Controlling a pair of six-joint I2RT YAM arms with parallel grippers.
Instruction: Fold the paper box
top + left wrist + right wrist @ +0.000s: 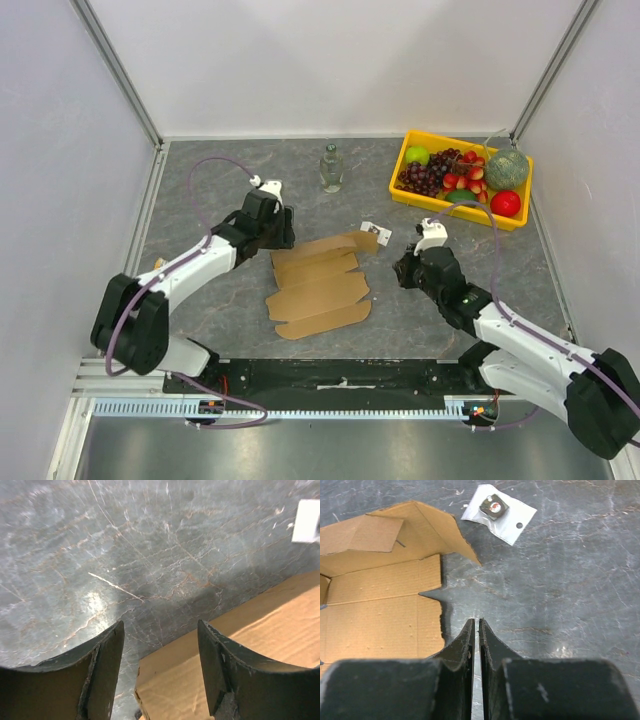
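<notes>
On the grey marbled desk (360,180) the paper box (318,285) lies mostly flat at centre. At its 3 o'clock my right end effector (475,622) is pinched shut, empty; at its 11 o'clock my left end effector (160,627) gapes wide over a corner. Its cardboard looks light and stiff, so I'd grip a flap edge.

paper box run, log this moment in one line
paper box: lying flat, not yet folded | left claw: open, at box's edge | right claw: shut, empty, beside box
</notes>
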